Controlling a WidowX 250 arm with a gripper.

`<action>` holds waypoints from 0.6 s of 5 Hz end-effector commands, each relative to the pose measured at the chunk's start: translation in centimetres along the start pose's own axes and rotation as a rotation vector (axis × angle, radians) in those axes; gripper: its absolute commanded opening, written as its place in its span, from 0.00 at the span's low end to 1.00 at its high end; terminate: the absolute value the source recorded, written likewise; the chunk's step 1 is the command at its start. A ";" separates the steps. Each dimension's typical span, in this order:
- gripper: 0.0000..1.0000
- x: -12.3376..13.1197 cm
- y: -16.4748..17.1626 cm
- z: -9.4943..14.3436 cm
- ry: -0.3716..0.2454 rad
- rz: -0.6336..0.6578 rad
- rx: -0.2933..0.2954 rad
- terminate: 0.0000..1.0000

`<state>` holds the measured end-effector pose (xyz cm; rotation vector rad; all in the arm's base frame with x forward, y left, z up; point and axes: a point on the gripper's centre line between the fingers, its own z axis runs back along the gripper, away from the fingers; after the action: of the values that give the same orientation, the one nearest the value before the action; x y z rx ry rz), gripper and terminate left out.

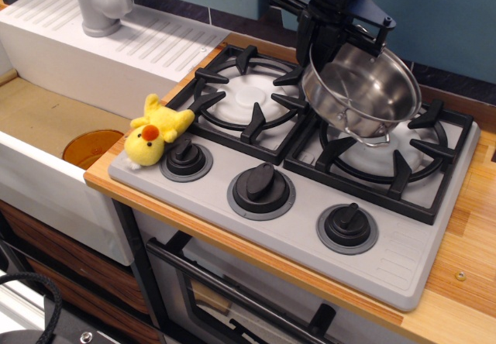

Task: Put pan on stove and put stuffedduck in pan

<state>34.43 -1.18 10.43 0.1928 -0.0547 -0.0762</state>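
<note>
The small yellow plush duck point(153, 135) lies at the left corner of the grey 2-burner stove point(391, 259), just beside the left knob point(186, 159). It looks soft and light, so a pinch around its fat middle should work. Its long body runs up-right, beak toward us. The black gripper point(329, 43) is clamped on the shiny steel pan point(358, 91), tilted, above the right burner.

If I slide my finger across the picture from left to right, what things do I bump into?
Faucet → orange drain → stuffedduck → left knob → middle knob → right knob, with the lifted pan above it.
</note>
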 end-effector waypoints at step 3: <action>0.00 2.3 8.6 0.9 -0.135 -0.037 0.025 0.00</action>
<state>36.68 6.74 11.32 0.2002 -0.1390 -0.1312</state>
